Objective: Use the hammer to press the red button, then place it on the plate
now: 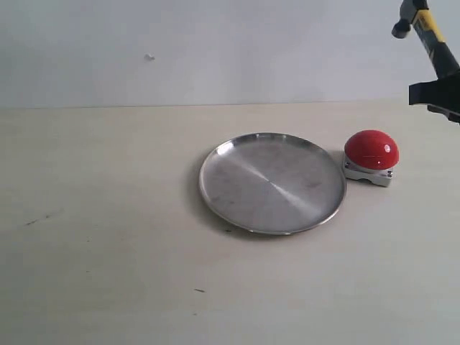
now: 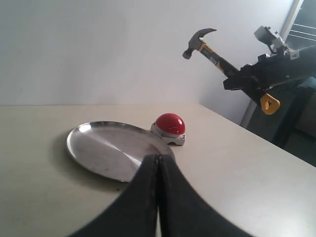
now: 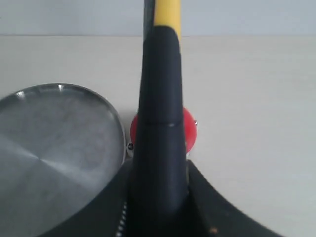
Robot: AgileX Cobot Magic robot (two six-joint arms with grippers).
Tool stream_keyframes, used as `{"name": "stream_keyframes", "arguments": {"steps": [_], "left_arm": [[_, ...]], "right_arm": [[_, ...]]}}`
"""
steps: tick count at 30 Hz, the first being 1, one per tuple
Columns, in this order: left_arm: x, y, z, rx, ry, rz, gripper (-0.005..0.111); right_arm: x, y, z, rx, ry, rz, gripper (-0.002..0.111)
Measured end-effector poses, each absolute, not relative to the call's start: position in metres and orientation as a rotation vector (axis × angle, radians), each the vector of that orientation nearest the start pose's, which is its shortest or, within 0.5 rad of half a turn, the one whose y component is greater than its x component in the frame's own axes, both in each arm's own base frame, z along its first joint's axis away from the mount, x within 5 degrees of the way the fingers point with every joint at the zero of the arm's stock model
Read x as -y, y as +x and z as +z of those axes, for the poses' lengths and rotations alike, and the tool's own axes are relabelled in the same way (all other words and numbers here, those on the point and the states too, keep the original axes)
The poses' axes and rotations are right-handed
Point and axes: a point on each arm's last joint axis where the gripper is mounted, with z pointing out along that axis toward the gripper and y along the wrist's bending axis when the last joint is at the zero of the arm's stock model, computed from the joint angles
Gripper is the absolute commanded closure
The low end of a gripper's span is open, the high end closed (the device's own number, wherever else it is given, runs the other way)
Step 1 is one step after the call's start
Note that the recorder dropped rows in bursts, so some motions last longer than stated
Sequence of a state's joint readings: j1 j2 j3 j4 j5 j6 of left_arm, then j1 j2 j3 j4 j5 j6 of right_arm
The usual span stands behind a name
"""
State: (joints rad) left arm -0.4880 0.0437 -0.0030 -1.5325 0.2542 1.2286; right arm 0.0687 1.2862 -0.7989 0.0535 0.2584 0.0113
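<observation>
Stretching across every view is a pale cream, matte tabletop (image 1: 108, 251), smooth apart from a few small dark scuffs toward its left and front parts. Behind it rises a plain whitish wall (image 1: 215, 50) carrying one tiny mark high up. In the left wrist view the table's far edge gives way to a darker area with a white upright frame (image 2: 295, 19).

A round, shallow, brushed silver metal plate (image 1: 273, 183) lies flat near the middle of the table with nothing on it. Just beside its rim, apart by a narrow gap, sits the glossy red dome button (image 1: 371, 149) on its small grey-white square base.

The small claw hammer with a dark metal head and black-and-yellow handle (image 2: 216, 55) is off the table, in the air above and to the outer side of the button, well clear of it. It is tilted, head uppermost, and its yellow end with a hole (image 2: 269, 103) pokes out below the grip. The right gripper (image 2: 237, 80) is clamped on the black part of the handle.

The left gripper (image 2: 158, 168) hovers well above the table on the near side of the plate, its dark fingers (image 2: 143, 197) pressed together with nothing between them.
</observation>
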Motion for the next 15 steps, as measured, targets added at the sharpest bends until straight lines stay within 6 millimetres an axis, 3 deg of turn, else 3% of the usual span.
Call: {"name": "stream_keyframes", "arguments": {"steps": [2, 5, 6, 10, 13, 15], "left_arm": [[0.047, 0.04, 0.211, -1.554, 0.356, -0.816, 0.107], [0.047, 0.04, 0.211, -1.553, 0.356, -0.815, 0.107], [0.047, 0.04, 0.211, -1.553, 0.356, -0.815, 0.107], [0.047, 0.04, 0.211, -1.553, 0.356, -0.815, 0.107], [0.047, 0.04, 0.211, -1.553, 0.358, -0.814, 0.107], [0.047, 0.04, 0.211, -1.553, 0.358, -0.814, 0.107]], "right_arm": [[-0.02, 0.27, 0.269, -2.254, -0.014, 0.087, 0.108], [-0.02, 0.275, 0.249, -2.364, -0.019, 0.082, 0.108], [-0.021, 0.279, 0.224, -2.482, -0.033, 0.078, 0.108], [-0.024, 0.282, 0.188, -2.656, -0.075, 0.091, 0.108], [-0.025, 0.281, 0.197, -2.612, -0.043, 0.127, 0.108], [-0.026, 0.273, 0.217, -2.551, -0.026, 0.15, 0.108]]}}
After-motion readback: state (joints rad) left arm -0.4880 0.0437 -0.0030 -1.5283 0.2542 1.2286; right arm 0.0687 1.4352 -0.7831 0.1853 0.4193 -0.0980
